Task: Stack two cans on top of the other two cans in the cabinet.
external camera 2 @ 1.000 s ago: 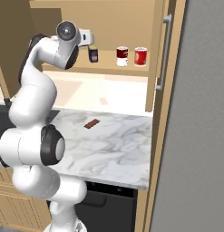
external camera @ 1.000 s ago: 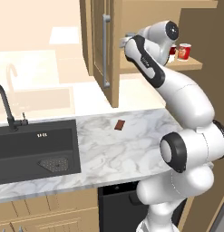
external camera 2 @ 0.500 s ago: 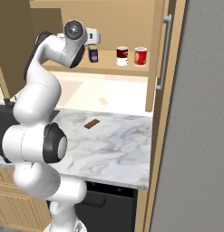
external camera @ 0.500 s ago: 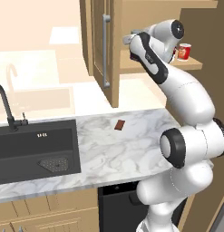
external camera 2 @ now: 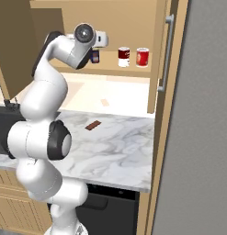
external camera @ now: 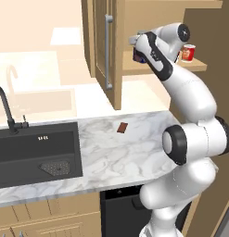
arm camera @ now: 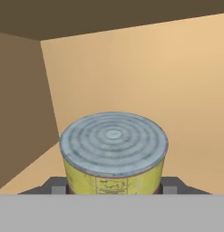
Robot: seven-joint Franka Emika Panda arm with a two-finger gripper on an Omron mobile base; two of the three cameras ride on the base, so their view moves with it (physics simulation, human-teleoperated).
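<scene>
- The gripper [arm camera: 113, 186] is closed on a grey-topped can [arm camera: 114, 152] with a yellow label; its dark finger tips [arm camera: 56, 185] sit against either side of the can's lower body.
- In the hand view, the can faces the tan back wall of the cabinet [arm camera: 145, 77], with a darker side wall to the left and a bare stretch of shelf below.
- In the right base view, the hand is raised at shelf height at the left part of the open cabinet [external camera 2: 133, 18].
- A dark blue can [external camera 2: 95, 56] stands on the shelf just below the hand, partly hidden by it.
- Further right on the same shelf stand a dark red and white can [external camera 2: 124, 57] and a bright red can [external camera 2: 142, 57], close together but apart.
- In the left base view, the arm's upper links cover most of the shelf; the bright red can [external camera: 188, 53] shows past the wrist.
- The cabinet door [external camera: 104, 46] with its long grey bar handle [external camera: 108, 51] stands open to the left of the arm.
- A small brown bar [external camera: 122, 127] lies flat on the marble counter [external camera: 111, 157], well below the shelf.
- A dark sink [external camera: 34, 150] with a black faucet [external camera: 7, 111] sits at the counter's left end.
</scene>
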